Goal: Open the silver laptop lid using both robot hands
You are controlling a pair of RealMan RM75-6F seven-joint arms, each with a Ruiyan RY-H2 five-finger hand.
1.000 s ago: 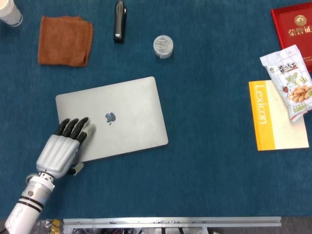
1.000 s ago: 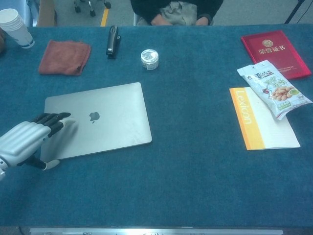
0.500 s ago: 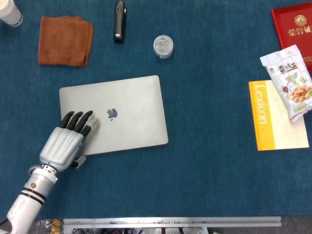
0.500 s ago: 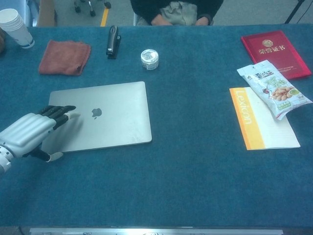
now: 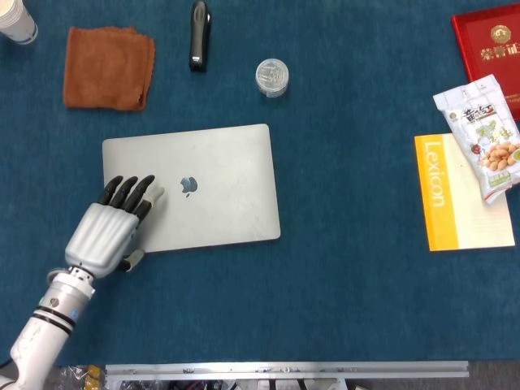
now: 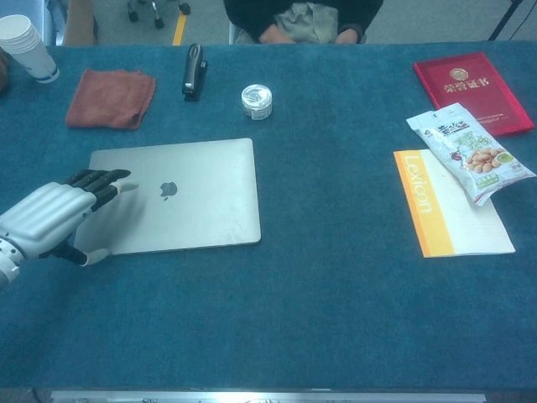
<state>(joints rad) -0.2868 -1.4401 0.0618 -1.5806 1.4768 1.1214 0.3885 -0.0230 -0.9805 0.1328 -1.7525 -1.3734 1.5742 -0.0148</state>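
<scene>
The silver laptop (image 5: 211, 183) lies shut in the middle-left of the blue table, its logo up and its edges nearly square to the table front; the chest view shows the same laptop (image 6: 201, 193). My left hand (image 5: 106, 231) rests flat on the lid's left part, dark fingers (image 5: 130, 191) stretched out toward the logo. Its thumb (image 5: 134, 260) sits at the laptop's near-left corner. In the chest view the left hand (image 6: 46, 220) covers that same corner. It grips nothing. Neither view shows my right hand.
Behind the laptop lie a brown cloth (image 5: 108, 67), a black stapler (image 5: 199, 34) and a small round container (image 5: 271, 77). Paper cups (image 5: 16, 20) stand at the far left. On the right are a Lexicon book (image 5: 463, 191), a snack bag (image 5: 486, 134) and a red booklet (image 5: 491, 41).
The laptop has turned under my left hand: its left end slid away from me, so it now lies almost square. The hand moved forward with it.
</scene>
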